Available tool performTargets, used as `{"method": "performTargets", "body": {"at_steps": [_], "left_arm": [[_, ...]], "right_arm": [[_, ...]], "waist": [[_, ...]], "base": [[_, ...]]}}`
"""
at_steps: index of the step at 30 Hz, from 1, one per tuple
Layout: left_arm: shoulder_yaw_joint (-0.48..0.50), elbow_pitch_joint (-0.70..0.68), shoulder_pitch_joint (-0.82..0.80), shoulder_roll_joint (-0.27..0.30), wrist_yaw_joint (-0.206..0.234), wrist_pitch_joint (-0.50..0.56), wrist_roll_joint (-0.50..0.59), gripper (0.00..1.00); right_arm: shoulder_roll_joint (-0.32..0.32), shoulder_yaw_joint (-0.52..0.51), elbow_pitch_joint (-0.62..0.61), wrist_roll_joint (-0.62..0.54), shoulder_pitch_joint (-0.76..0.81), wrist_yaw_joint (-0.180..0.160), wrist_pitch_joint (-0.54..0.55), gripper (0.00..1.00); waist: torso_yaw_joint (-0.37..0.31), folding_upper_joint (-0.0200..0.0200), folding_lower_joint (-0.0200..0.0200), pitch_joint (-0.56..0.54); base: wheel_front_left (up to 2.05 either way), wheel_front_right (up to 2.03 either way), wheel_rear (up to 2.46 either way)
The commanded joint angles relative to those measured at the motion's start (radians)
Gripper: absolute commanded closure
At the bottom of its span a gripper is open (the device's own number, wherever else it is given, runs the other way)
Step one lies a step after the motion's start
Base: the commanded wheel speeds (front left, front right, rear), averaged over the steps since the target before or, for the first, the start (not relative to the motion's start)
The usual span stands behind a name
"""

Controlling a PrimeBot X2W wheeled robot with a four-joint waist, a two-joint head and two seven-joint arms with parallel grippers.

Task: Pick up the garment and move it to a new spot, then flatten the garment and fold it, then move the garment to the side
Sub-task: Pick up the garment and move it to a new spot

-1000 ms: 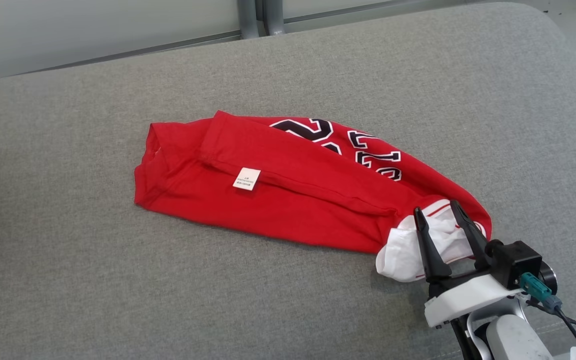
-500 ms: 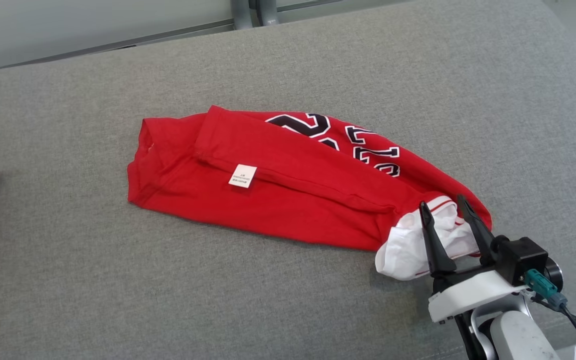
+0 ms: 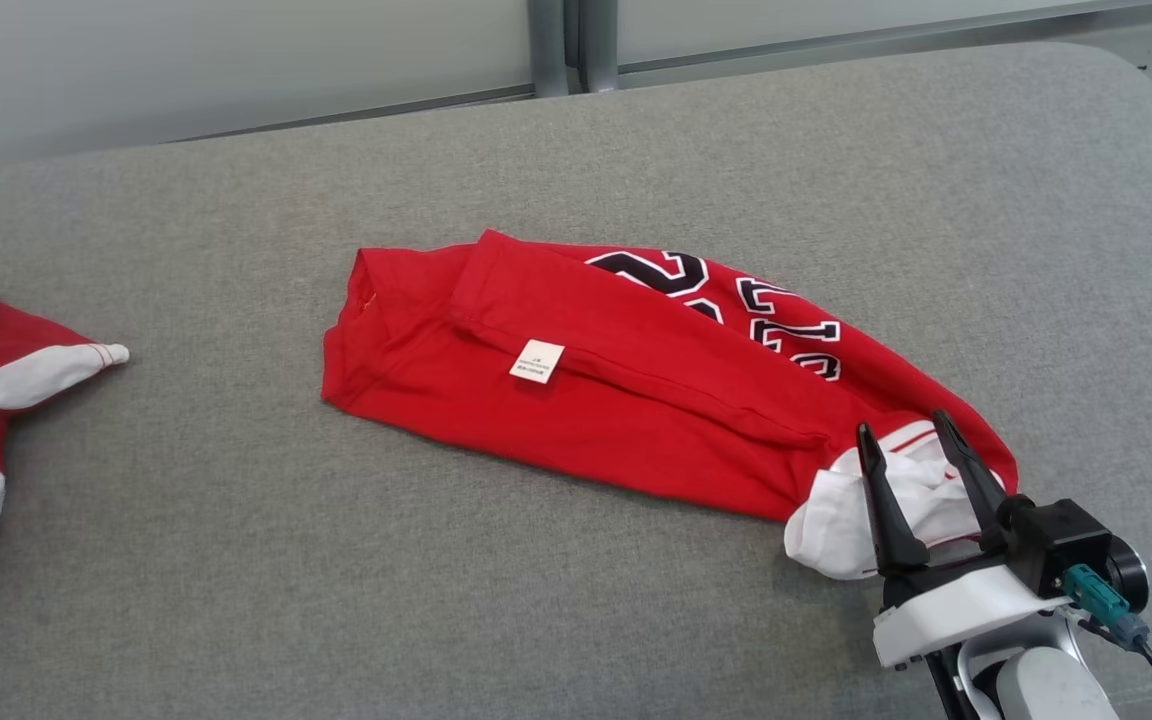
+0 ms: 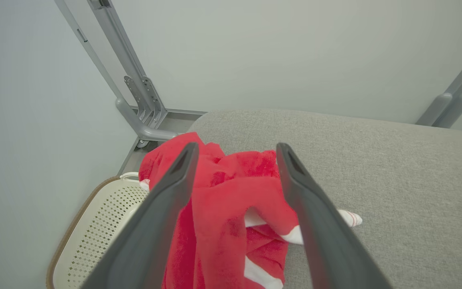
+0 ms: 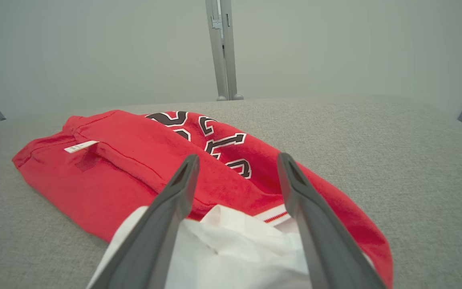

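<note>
Left gripper newly open over red garment; white basket beside

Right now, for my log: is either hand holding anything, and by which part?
Nothing is held: right hand open over the white sleeve of the folded garment, left hand open above the other red garment.

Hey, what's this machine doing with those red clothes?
A two-armed robot is working with red clothes on a grey padded surface. Its right hand hangs open over the white sleeve of a roughly folded red shirt, gripping nothing. Its left hand is open too, above a second red-and-white garment at the surface's left end, beside a perforated basket.
</note>
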Motion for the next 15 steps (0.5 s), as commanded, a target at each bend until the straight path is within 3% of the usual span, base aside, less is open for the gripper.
{"method": "performTargets", "body": {"at_steps": [1,10,15], "left_arm": [[0.01,-0.057,0.053,-0.009,0.023,-0.03,-0.006,0.0],[0.049,-0.412,0.352,-0.042,0.166,-0.159,0.023,0.0],[0.021,-0.512,0.473,-0.091,0.191,-0.242,0.053,0.0]], "right_arm": [[-0.002,-0.005,-0.009,-0.011,0.015,0.0,-0.003,0.0],[-0.003,-0.025,-0.048,-0.052,0.039,0.0,-0.003,0.0],[-0.003,-0.037,-0.059,-0.062,0.059,0.0,-0.003,0.0]], "waist": [[0.033,0.0119,0.0,-0.029],[0.093,0.0119,0.0,-0.063],[0.118,0.0119,0.0,-0.077]], "base": [[0.0,0.0,0.0],[0.0,0.0,0.0],[0.0,0.0,0.0]]}}
